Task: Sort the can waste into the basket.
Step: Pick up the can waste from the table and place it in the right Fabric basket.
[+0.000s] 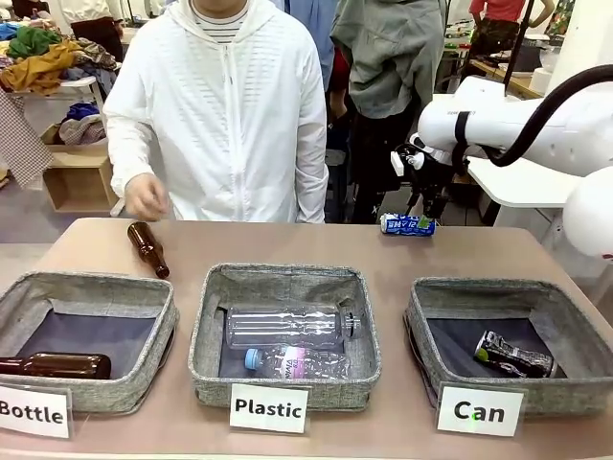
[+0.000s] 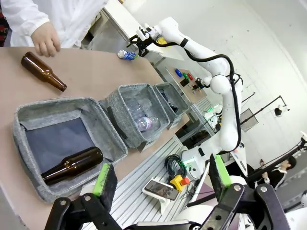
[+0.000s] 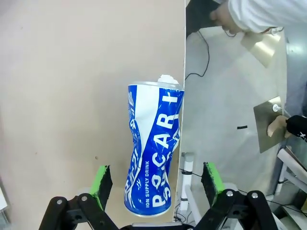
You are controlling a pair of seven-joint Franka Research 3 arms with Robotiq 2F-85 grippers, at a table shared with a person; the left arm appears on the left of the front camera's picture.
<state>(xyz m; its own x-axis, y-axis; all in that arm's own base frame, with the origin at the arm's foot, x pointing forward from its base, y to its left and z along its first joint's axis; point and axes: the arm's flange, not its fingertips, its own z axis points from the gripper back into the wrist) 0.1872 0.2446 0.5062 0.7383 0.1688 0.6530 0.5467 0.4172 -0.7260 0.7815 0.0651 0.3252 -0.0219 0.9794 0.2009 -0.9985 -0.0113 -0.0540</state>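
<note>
Nearest the camera stand three baskets on the bench [image 1: 402, 251]. Left to right: "Bottle" holds a brown bottle [image 1: 56, 365], "Plastic" two clear bottles, and the "Can" basket [image 1: 436, 328] the crushed black-and-silver can [image 1: 515, 356]. The left gripper [image 2: 160, 179] is spread wide, holding nothing. At the far edge the blue-and-white can [image 3: 152, 146] lies dented, seemingly just overhanging, between the spread fingers of the right gripper [image 3: 156, 181].

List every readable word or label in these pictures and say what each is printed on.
"Bottle": white card before the left basket.
"Plastic": white card before the middle basket.
"Can": white card before the right basket.
"ION SUPPLY DRINK", with a larger brand word only partly legible: blue-and-white can.
Crushed can print: too small to read.
</note>
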